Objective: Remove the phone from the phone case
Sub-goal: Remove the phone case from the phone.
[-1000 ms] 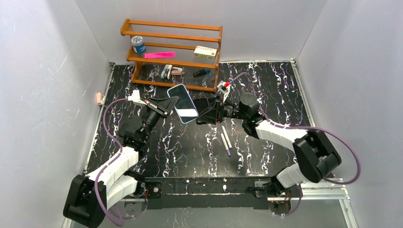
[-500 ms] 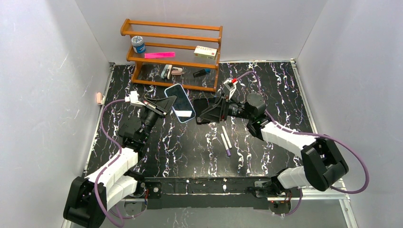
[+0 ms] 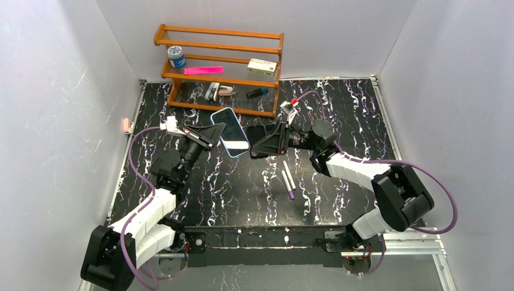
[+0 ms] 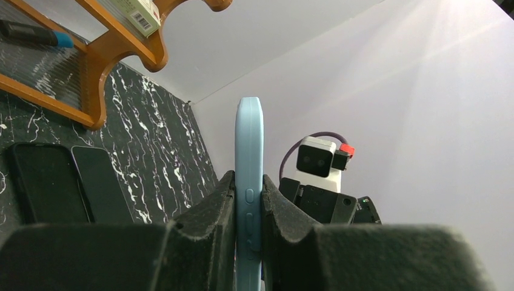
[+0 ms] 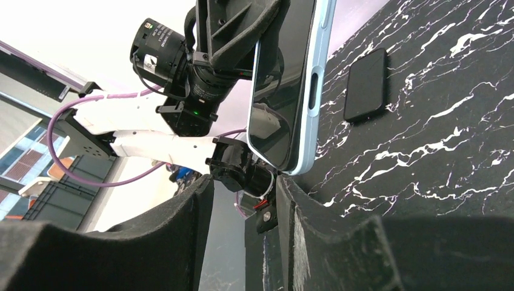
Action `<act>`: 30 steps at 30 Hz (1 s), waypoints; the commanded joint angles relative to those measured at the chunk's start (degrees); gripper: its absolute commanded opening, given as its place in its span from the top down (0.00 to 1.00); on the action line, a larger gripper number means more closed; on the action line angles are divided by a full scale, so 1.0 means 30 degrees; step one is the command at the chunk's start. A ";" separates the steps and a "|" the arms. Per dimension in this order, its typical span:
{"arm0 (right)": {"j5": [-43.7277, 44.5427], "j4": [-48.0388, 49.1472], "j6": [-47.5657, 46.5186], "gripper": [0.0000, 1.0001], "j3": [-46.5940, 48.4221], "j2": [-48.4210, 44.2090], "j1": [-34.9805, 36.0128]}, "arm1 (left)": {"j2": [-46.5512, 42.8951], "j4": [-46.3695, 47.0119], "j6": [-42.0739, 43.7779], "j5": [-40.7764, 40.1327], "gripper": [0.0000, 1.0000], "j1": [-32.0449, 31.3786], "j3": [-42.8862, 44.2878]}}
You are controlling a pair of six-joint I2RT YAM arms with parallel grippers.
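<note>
The phone in its light blue case (image 3: 230, 131) is held off the table, screen up and tilted, in the top view. My left gripper (image 3: 213, 134) is shut on its long edge. In the left wrist view the case's side with buttons (image 4: 248, 182) stands pinched between my left gripper's (image 4: 248, 209) pads. My right gripper (image 3: 259, 147) is open just right of the phone's lower end. In the right wrist view the phone (image 5: 291, 91) hangs above my right gripper (image 5: 242, 200), its lower corner close to one fingertip (image 5: 285, 188), and nothing is between the jaws.
A wooden shelf (image 3: 218, 66) at the back holds a blue jar (image 3: 176, 56), a pink strip (image 3: 203, 70) and a box (image 3: 262, 65). Two dark phones (image 4: 42, 182) lie flat on the marble table below the shelf. Two pens (image 3: 288, 177) lie mid-table.
The right arm drew back a little to the right, then came back toward the phone. The left gripper shifted slightly up and left with the phone in it.
</note>
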 commanded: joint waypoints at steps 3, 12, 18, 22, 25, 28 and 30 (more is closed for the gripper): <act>-0.0581 0.2031 0.0978 0.51 0.1138 0.0554 0.0167 | -0.0335 0.1793 -0.0484 0.0154 1.00 0.0101 0.0429; -0.0462 0.1981 0.1048 0.51 0.1325 0.1069 0.0215 | -0.0058 0.2520 -0.1195 0.0412 1.00 0.0094 0.0295; -0.0405 0.1839 0.0898 0.52 0.1265 0.1405 0.0285 | 0.0298 0.3575 -0.2122 0.0495 1.00 0.0068 0.0106; -0.0492 0.1874 0.0896 0.52 0.1400 0.1640 0.0347 | 0.0586 0.4288 -0.2638 0.0568 1.00 -0.0126 -0.0020; -0.0538 0.1978 0.0967 0.52 0.1525 0.1802 0.0424 | 0.0733 0.4656 -0.2836 0.0474 1.00 -0.0438 -0.0118; -0.0521 0.2054 0.1042 0.52 0.1769 0.1954 0.0482 | 0.0958 0.5028 -0.2917 0.0224 1.00 -0.0947 -0.0251; -0.0538 0.2057 0.1044 0.52 0.1937 0.2089 0.0537 | 0.1184 0.5335 -0.2960 0.0041 1.00 -0.1356 -0.0316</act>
